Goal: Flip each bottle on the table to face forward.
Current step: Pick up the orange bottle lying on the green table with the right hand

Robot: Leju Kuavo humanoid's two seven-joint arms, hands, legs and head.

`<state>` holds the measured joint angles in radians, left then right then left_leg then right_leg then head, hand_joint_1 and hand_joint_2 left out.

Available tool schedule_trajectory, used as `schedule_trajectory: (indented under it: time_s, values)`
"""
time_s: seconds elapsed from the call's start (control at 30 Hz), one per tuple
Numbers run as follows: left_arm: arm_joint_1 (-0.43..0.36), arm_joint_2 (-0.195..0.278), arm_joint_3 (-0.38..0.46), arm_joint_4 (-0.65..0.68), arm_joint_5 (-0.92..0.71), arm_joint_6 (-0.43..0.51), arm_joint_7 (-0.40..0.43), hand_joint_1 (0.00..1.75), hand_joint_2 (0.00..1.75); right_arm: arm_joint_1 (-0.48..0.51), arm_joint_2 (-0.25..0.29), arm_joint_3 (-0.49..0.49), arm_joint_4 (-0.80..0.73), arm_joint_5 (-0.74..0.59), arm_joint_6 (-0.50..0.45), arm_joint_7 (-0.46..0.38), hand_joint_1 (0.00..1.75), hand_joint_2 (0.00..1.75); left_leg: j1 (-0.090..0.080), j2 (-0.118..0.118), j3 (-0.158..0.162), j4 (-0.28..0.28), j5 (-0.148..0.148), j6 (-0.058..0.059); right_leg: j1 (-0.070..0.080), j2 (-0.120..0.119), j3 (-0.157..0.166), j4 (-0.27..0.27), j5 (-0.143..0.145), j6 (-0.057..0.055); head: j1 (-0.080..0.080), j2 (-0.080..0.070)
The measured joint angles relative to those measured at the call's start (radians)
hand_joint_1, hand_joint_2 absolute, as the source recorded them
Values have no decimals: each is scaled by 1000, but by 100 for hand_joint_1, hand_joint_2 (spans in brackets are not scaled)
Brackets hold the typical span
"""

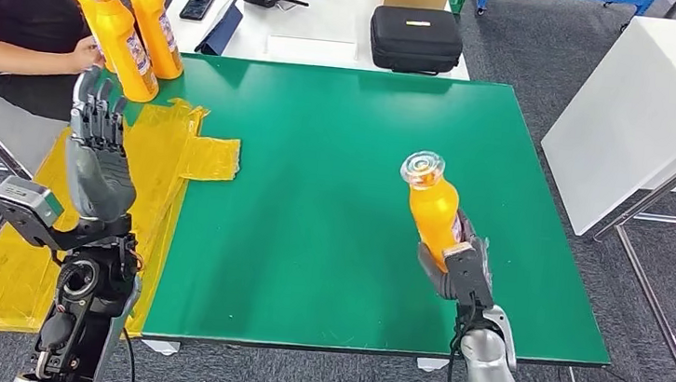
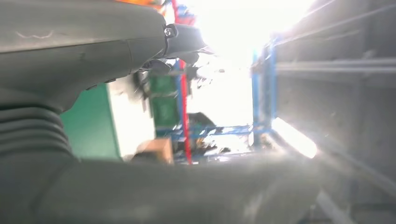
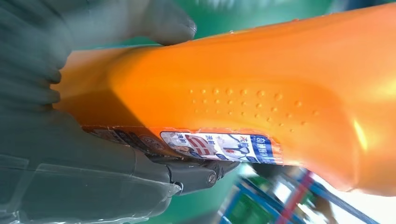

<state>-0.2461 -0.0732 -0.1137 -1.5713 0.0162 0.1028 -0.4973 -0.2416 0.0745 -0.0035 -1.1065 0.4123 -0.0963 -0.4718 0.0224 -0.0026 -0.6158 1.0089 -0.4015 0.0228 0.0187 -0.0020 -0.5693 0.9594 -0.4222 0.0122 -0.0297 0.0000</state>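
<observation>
While the right hand [image 1: 458, 263] grips one bottle [image 1: 433, 210] upright, three bottles [image 1: 135, 26] wait beyond the left hand [image 1: 95, 144], which is open and empty.

Bottle [image 1: 432, 211] bottom hidden inside right hand [image 1: 455, 261]. Label words [image 3: 219, 145] too small to read. Far shelves [image 2: 219, 116] blurry and washed out.

Orange bottle [image 1: 432, 209] with blue-white label, green table [image 1: 315, 198], yellow sheet [image 1: 169, 156], black case [image 1: 415, 39].
</observation>
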Motion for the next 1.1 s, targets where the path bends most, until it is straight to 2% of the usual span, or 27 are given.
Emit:
schedule_trajectory:
  time_s: [0.1,0.2,0.43,0.63,0.9,1.1]
  values:
    - [-8,-20,-24,36,45,-47,18,0,175,-33,25,31,-30,-13,-41,6,175,175,-3,0,-6,0,2,2,-3,0,-7,2,1,1,1,0]
    - [-31,-49,-62,90,84,-66,26,0,175,-105,60,81,5,6,-97,12,175,175,-4,1,-8,0,3,1,-4,0,-10,3,3,2,0,0]
    - [-65,-134,-196,231,121,-47,33,0,175,-296,182,239,235,98,-243,52,175,175,-4,0,-11,0,5,1,-4,0,-13,4,4,1,0,0]
    - [-70,-163,-293,293,141,-10,35,0,175,-354,250,334,368,88,-285,63,175,175,-4,0,-14,0,5,1,-3,0,-16,4,4,1,0,0]
    - [-77,-168,-328,334,180,39,1,0,175,-392,271,554,434,-55,-396,133,175,175,-4,-1,-16,0,6,1,-4,-1,-19,4,4,1,0,0]
    - [-77,-167,-323,347,200,49,-20,0,175,-424,264,664,478,-135,-434,148,175,175,-4,-1,-17,0,6,1,-4,-1,-19,4,4,1,1,0]
